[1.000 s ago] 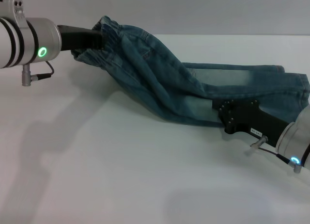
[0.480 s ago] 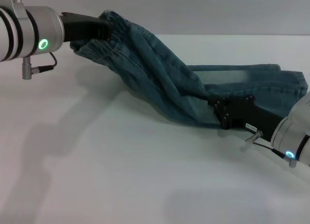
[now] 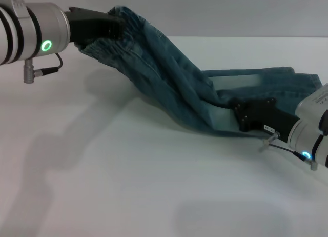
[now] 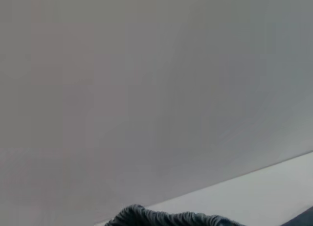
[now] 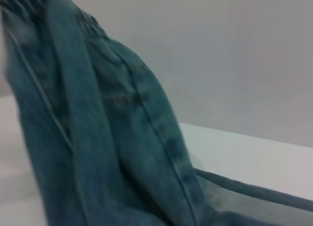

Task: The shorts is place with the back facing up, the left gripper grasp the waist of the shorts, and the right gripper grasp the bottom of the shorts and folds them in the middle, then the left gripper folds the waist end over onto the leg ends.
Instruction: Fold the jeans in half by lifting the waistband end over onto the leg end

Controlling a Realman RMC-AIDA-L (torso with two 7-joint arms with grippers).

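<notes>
Lifting the shorts' waist off the table.
Left gripper (image 3: 114,27) clamped the shorts (image 3: 169,83) at far left; right gripper (image 3: 241,119) pinned the middle, jaws hidden.

You have one pair of denim shorts (image 3: 174,88), one white surface (image 3: 128,185), and two end effectors: the left end effector (image 3: 115,26) and the right end effector (image 3: 241,116).

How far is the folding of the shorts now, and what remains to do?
Done: the denim shorts already lie folded lengthwise on the white table. In hand: the left gripper holds the waist lifted off the table; the right gripper is low at the middle of the shorts. Left: lay the waist over the leg ends.
</notes>
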